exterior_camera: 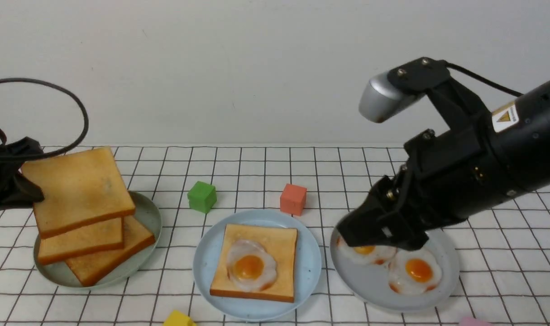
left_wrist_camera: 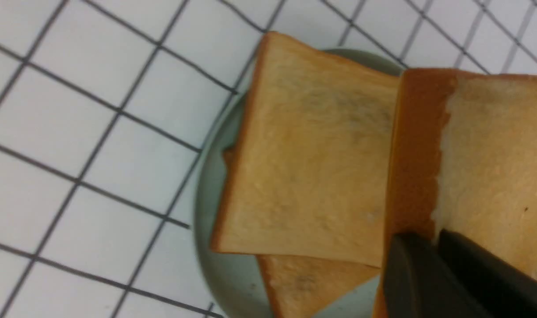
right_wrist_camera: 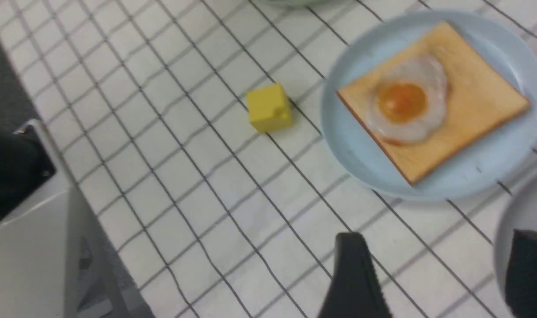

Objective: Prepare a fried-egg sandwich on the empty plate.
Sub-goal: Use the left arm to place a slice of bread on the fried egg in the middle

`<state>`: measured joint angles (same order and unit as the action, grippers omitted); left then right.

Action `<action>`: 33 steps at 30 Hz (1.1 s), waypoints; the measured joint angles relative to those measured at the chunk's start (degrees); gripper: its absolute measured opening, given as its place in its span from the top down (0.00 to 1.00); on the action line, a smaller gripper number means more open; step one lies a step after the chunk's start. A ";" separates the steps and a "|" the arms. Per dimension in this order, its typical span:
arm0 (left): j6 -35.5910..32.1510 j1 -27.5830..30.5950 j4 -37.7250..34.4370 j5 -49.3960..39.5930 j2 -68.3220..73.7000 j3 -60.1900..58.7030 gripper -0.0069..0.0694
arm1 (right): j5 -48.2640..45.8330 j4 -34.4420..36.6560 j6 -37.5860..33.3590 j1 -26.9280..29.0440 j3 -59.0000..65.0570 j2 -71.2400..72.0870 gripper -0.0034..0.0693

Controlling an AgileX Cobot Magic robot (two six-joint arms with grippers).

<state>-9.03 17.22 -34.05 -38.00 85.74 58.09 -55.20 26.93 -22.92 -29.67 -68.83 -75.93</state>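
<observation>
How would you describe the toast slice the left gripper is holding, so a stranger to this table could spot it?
Find the pale green plate at the left end of the checked tablecloth, piled with plain toast. The held slice is the top one, pinched at its edge by the left gripper. Unlike the two slices lying flat under it, it is tilted up off the pile.

Green cube (exterior_camera: 202, 196), coral cube (exterior_camera: 293, 198) and yellow cube (right_wrist_camera: 268, 108) on the checked cloth (exterior_camera: 256, 176).
</observation>
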 joint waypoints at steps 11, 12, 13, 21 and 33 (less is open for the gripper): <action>-12.75 -17.20 -12.03 -4.26 3.20 -0.21 0.87 | -3.85 -8.33 13.22 0.00 0.00 3.89 0.32; -12.75 -17.20 -12.03 -4.26 3.20 -0.21 0.87 | -3.91 -8.28 13.22 0.00 0.00 4.03 0.32; -12.88 -21.26 -12.54 -2.76 5.84 -0.28 0.87 | -4.42 -8.24 13.27 0.00 0.00 5.66 0.32; -16.30 -28.96 -15.15 0.58 14.93 1.71 0.87 | -5.79 -4.67 11.00 0.00 0.00 11.96 0.32; -17.40 -30.44 -14.68 -0.26 20.95 6.95 0.89 | -6.80 -3.28 10.41 0.00 0.10 14.60 0.32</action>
<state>-26.43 -13.22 -48.73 -38.25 106.69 65.04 -62.00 23.64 -12.52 -29.67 -68.73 -61.34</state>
